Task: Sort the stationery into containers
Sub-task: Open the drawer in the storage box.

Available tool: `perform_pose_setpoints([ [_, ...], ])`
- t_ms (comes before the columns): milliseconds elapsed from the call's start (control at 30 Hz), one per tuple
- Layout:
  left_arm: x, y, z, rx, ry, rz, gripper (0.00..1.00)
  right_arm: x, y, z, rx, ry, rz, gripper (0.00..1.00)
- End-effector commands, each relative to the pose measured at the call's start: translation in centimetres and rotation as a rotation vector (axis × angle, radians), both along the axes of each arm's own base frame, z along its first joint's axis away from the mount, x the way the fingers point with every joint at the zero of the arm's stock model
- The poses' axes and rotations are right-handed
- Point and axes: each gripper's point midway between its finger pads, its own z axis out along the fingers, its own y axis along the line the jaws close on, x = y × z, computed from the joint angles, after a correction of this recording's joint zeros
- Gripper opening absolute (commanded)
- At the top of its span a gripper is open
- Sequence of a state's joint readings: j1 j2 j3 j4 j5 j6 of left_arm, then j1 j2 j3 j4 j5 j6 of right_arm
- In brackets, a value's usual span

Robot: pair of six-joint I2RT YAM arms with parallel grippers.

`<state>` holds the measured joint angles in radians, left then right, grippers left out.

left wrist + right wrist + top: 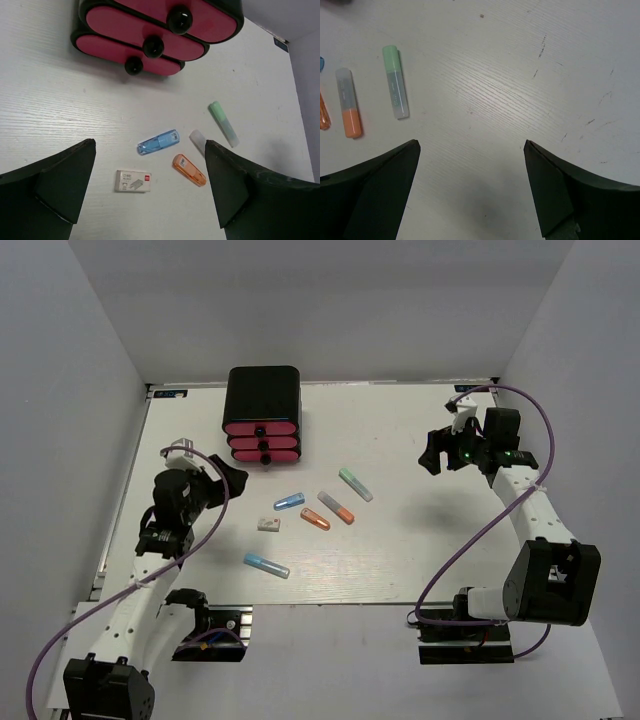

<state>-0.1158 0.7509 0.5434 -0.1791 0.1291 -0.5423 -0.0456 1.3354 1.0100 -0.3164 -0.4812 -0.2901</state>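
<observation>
White worktop (430, 550); pens (315, 519) loose mid-frame, drawers (283, 427) shut. Left hand (232, 477) and right hand (432, 452) gape wide, empty. Risk: pens rolling when pinched.

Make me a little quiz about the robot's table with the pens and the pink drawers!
1. True or false: all three pink drawers of the black box are shut.
2. Which thing lies closest to the near edge of the table? A green-grey pen, B light blue pen, C white block.
3. How many pens lie on the table?
Key: 1 true; 2 B; 3 five.
</observation>
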Motion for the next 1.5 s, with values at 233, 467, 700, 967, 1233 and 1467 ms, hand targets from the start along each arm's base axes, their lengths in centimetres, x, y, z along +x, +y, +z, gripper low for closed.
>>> perform_pose_setpoints([
  [233, 1.6, -2.9, 1.0, -0.104, -0.022, -0.116, 0.96, -0.3, 1.7, 1.8, -0.038, -0.141, 0.224, 0.90],
  [467, 4.8, -4.4, -1.0, -0.237, 0.028, -0.118, 0.19, -1.3, 3.8, 1.2, 0.047, -0.131, 0.331, 0.26],
  [700, 8.7, -5.2, -0.4, -0.319, 0.004, -0.099, 0.73, -2.0, 5.3, 1.1, 0.089, -0.173, 0.419, 0.86],
  [967, 13.0, -6.3, -0.9, -0.346, 0.017, -0.128, 0.73, -2.7, 5.9, -0.6, 0.101, -0.166, 0.443, 0.80],
  [1233, 14.1, -7.0, -1.1, -0.372, 0.010, -0.157, 0.65, -2.7, 6.0, -1.3, 0.089, -0.171, 0.465, 0.76],
  [1467, 15.7, -6.7, 0.3, -0.367, -0.034, -0.133, 0.56, -2.9, 6.0, -1.6, 0.078, -0.179, 0.480, 0.74],
])
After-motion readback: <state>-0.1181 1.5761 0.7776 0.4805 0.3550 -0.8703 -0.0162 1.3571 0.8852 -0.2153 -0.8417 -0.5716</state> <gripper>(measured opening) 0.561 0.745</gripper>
